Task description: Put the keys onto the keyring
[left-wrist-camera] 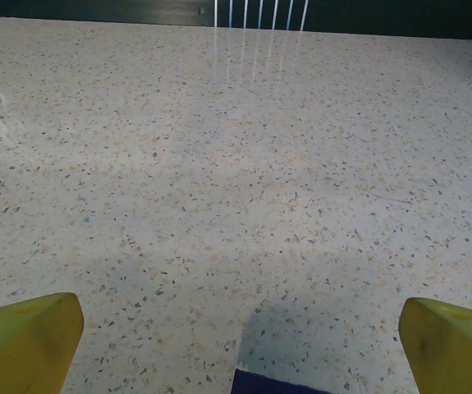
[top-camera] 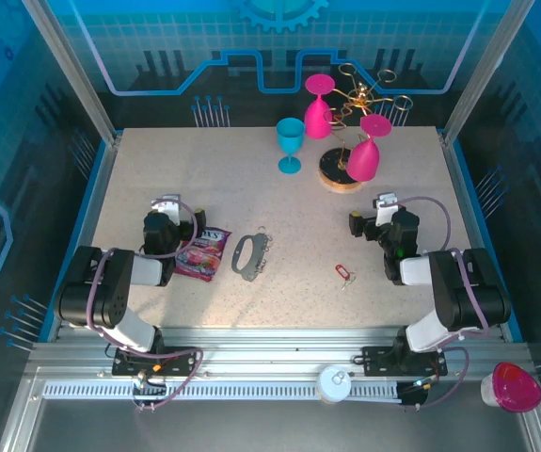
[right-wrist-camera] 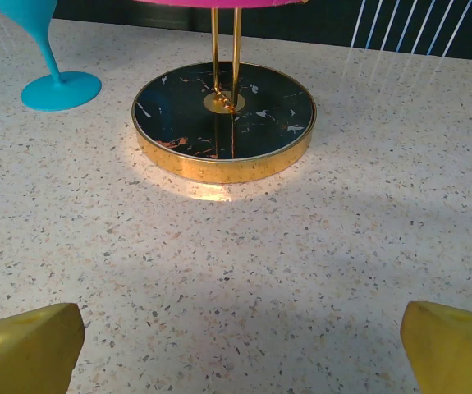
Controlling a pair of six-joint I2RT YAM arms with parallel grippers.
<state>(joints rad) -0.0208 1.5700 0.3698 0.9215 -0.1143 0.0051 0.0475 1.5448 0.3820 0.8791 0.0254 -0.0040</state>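
The keys (top-camera: pixel 344 274), a small red tag with a tiny silver piece, lie on the speckled table (top-camera: pixel 279 202) near the front, right of centre. The keyring (top-camera: pixel 246 255), a dark grey oval loop with small silver wire rings on its right side, lies left of centre. My left gripper (top-camera: pixel 167 209) hovers at the left, open, with the keyring well to its right. My right gripper (top-camera: pixel 372 212) sits at the right, open, behind the keys. In both wrist views the yellow fingertips (left-wrist-camera: pixel 24 341) (right-wrist-camera: pixel 24 345) stand wide apart over bare table.
A purple snack packet (top-camera: pixel 203 253) lies between my left arm and the keyring. At the back stand a blue goblet (top-camera: pixel 290 143) and a gold wire rack on a round dark base (right-wrist-camera: pixel 223 119) holding pink glasses (top-camera: pixel 364 156). A pink-lidded cup (top-camera: pixel 511 387) sits off the table, front right.
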